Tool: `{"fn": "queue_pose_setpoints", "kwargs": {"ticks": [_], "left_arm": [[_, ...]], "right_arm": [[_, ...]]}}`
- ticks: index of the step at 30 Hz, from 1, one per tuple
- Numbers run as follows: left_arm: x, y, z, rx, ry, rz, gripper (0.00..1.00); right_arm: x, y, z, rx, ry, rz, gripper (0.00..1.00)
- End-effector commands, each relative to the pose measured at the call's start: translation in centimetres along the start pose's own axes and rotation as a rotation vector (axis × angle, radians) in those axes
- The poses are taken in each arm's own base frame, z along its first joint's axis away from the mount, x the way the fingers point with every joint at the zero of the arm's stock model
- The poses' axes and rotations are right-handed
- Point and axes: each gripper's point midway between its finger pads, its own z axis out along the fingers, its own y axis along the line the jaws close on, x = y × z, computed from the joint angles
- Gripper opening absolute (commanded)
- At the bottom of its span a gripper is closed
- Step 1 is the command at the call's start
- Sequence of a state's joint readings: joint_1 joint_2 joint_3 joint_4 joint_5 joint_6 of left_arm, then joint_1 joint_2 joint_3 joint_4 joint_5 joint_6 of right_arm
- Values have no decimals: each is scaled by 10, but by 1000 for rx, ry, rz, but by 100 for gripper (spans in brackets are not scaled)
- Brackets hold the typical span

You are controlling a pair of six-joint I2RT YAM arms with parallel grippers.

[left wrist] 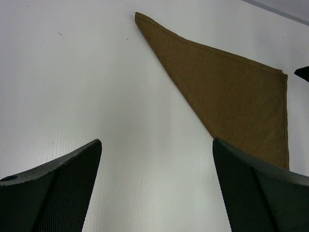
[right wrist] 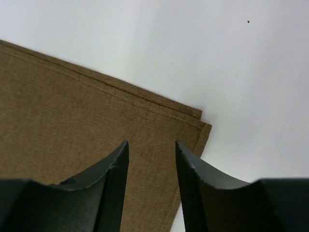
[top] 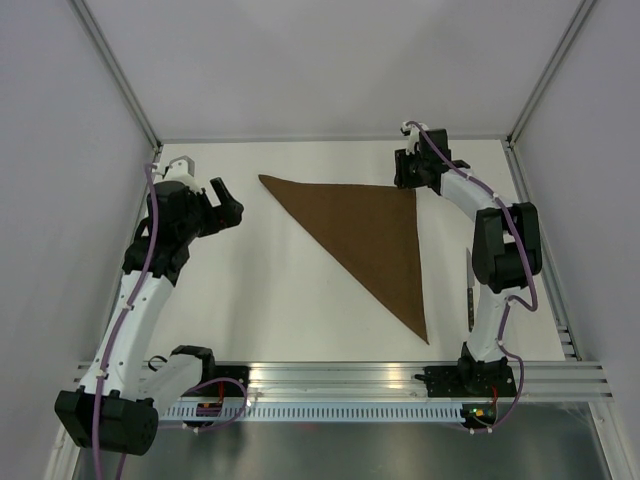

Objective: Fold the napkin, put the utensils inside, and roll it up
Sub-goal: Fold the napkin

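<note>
Napkin (top: 370, 240) lies flat on the white table (top: 290, 300), folded to a triangle: long fold edge running from far left to the near point, square corner at far right. My right gripper (top: 408, 172) sits over that square corner with the jaws a narrow gap apart and nothing pinched; the two hemmed layers show slightly offset under the fingers. I can't tell whether the tips touch the cloth. My left gripper (top: 232, 200) is spread wide, empty, over bare table left of the far-left tip.

A slim pale strip (top: 469, 300) just beside my right arm is probably the knife; it's too thin to be sure.

Handling guess: the cloth is light, soft and floppy, so the layers will slide apart if dragged. Best to pinch both layers at a hemmed corner. The knife is rigid and low, probably slippery; take it across the handle.
</note>
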State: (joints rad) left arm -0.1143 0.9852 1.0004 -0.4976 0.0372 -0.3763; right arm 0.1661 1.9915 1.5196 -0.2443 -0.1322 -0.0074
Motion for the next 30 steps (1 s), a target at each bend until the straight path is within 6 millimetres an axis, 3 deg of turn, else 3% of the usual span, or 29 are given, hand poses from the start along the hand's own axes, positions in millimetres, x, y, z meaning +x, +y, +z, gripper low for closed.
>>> {"fn": "queue_pose_setpoints", "kwargs": {"ticks": [1,6,8,9,11,12,14,15,17,18,22,26,30], "left_arm": [[-7,-9,0,41,-29,-27,100],[-9,-16,-9,80,-39,-27,100],[-11,-20,-17,103,-44,-22,100],[-12,-21,-20,107,-49,-22,100],[-9,-26,-26,137,-46,-25,100],[-8,-28,-29,153,-51,-29,100],[-2,-35,-31,198,-31,-39,100],[-1,-38,-35,215,-33,-39,100],[8,-41,-35,247,-15,-58,100],[10,-43,-35,260,-15,-63,100],[29,-47,-33,315,12,-95,100],[38,-48,-26,340,17,-111,100],[45,-50,-23,360,31,-122,100]], "right_arm": [[-8,-14,8,51,-7,-13,50],[-14,-24,1,85,2,-16,53],[-17,-33,-12,105,7,-25,53],[-6,-36,-18,108,41,-25,53],[-4,-49,-41,130,45,-34,53],[17,-52,-47,129,95,-32,53],[23,-67,-75,153,95,-40,53],[51,-69,-83,152,159,-32,54],[67,-88,-110,167,182,-31,53],[95,-88,-119,153,252,-17,54],[136,-113,-164,174,343,6,53],[169,-116,-184,156,428,-31,52],[202,-102,-193,88,526,-51,55]]}}
